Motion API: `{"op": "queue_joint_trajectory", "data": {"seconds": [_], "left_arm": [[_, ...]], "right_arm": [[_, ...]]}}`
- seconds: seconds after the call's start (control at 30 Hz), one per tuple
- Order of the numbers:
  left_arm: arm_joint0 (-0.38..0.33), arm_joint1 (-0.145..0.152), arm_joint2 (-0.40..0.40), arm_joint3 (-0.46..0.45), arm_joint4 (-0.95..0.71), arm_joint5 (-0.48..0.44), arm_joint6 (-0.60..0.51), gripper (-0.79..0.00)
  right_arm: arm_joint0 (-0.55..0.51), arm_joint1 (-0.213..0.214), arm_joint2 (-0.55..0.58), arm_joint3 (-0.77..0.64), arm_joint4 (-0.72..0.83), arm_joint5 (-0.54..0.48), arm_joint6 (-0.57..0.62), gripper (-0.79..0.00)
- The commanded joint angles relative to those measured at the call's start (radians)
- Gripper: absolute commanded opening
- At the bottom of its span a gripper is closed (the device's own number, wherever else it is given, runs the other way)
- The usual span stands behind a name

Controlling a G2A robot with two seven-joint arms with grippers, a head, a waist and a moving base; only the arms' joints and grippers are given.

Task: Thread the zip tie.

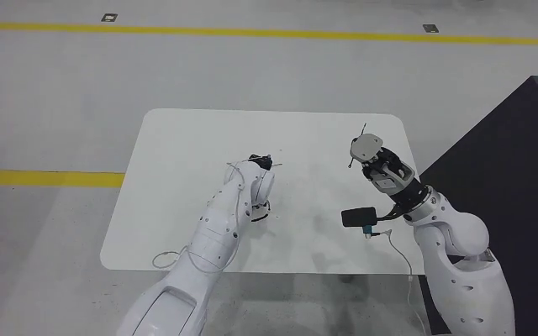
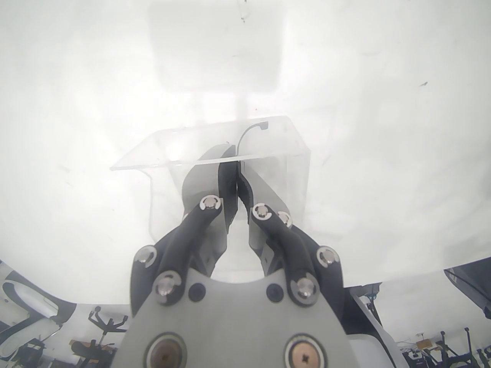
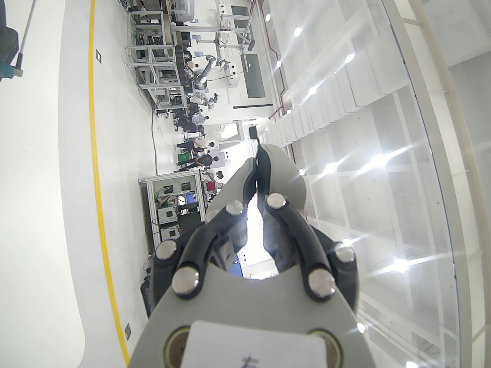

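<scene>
My left gripper (image 1: 261, 160) is over the middle of the white table (image 1: 185, 176), shut on a thin black zip tie (image 1: 238, 164) that curves out past its fingertips. In the left wrist view a pale strip (image 2: 172, 163) lies across the fingertips of that gripper (image 2: 236, 162), and the thin dark curved tie with a small head (image 2: 262, 126) rises just beyond them. My right gripper (image 1: 365, 139) is held above the table's right side, pointing upward. It is shut (image 3: 259, 153) on a black zip tie whose head (image 3: 254, 132) pokes past the tips.
A dark panel (image 1: 504, 143) stands just off the table's right edge. Yellow floor lines (image 1: 252, 34) run beyond the far edge and at the left. Bare table surface lies between the two arms.
</scene>
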Motion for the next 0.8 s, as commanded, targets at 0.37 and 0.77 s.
{"op": "queue_joint_trajectory", "data": {"seconds": [0.37, 0.77], "left_arm": [[0.061, 0.017, -0.019, -0.219, 0.065, 0.015, -0.101, -0.785], [0.273, 0.048, -0.118, -0.795, -0.018, -0.045, -0.142, -0.785]], "right_arm": [[0.0, 0.0, 0.0, 0.0, 0.0, 0.0, 0.0, -0.785], [0.0, 0.0, 0.0, 0.0, 0.0, 0.0, 0.0, -0.785]]}}
